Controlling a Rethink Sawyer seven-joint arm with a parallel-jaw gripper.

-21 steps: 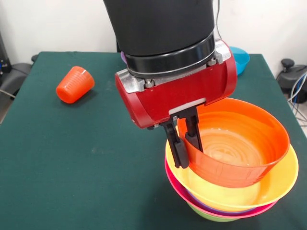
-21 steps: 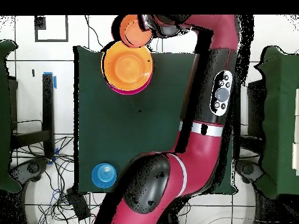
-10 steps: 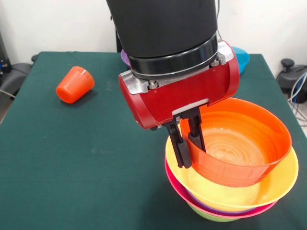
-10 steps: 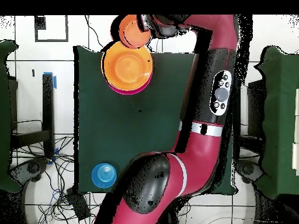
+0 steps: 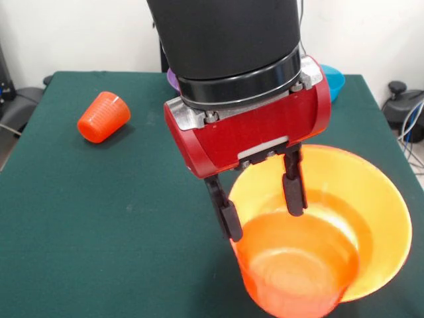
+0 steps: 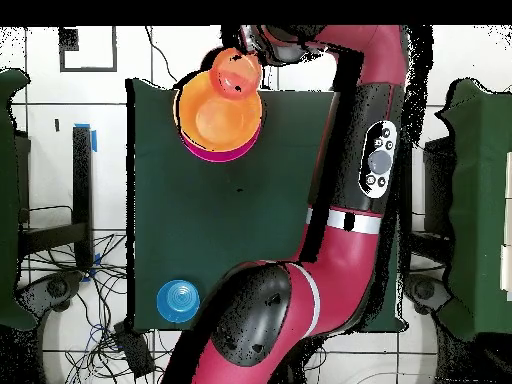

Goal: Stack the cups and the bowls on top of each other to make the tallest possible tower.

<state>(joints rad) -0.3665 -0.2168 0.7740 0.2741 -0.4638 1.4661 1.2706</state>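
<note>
Orange small bowl (image 5: 298,278) lies just below the gripper (image 5: 263,199) — its fingers spread apart, clear of the rim — inside the large yellow bowl (image 5: 377,218) topping the tower (image 6: 220,150). Orange-red tumbler (image 5: 103,117) lies tipped on the green table (image 5: 99,218), well apart.

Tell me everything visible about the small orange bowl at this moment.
The small orange bowl is glossy, translucent-looking plastic, round, with faint rings on its inside. It is tipped, its opening facing the front camera, lying in the large yellow bowl at that bowl's near edge. The gripper stands open above it, fingers either side of its upper rim; contact cannot be told.
</note>
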